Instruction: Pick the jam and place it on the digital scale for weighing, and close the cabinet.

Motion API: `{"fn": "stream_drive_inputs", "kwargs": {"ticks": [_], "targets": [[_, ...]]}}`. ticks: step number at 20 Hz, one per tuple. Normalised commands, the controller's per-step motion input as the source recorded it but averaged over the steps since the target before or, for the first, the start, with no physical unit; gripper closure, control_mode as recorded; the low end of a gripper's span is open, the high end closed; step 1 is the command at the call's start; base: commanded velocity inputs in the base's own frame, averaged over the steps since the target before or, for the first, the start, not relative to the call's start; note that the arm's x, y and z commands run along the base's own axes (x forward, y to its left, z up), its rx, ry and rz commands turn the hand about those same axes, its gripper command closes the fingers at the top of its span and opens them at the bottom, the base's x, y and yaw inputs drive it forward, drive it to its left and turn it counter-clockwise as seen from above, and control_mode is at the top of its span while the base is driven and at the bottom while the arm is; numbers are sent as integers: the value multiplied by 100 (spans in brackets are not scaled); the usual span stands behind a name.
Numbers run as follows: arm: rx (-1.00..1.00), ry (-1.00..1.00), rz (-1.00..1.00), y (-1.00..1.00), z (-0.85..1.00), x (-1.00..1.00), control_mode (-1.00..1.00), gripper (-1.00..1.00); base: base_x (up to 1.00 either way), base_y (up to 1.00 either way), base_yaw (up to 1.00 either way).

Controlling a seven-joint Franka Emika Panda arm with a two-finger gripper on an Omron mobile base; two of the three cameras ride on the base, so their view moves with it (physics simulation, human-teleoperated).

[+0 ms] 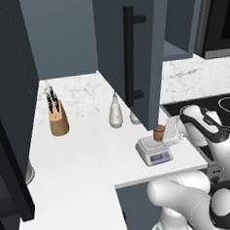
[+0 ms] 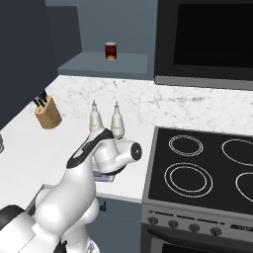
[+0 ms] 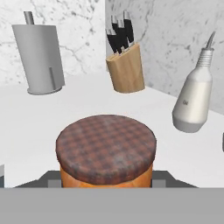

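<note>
jam held just above scale near counter front edge, gripper closed around it, checked brown lid close in hand view. cabinet door stands open above, bar handle facing out. 2 white bottles behind scale, knife block left, stove right.

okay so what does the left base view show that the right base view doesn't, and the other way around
Left base view alone: the jam held over the digital scale, with the gripper at the jar, and the open cabinet door with its black bar handle. Right base view alone: the stove's front with its knobs, and a small red jar on the shelf. Both: the knife block, the white bottles and the marble counter.
</note>
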Motion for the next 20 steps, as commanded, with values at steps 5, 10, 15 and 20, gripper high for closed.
{"fn": "stream_drive_inputs", "kwargs": {"ticks": [5,10,15,20], "targets": [[0,0,0,0,-10,9,-100,100,0,0,0],[0,0,0,0,-14,11,-100,100,0,0,0],[0,1,0,1,-16,15,-100,100,0,0,0],[0,1,0,0,-14,17,-100,100,0,0,0]]}}
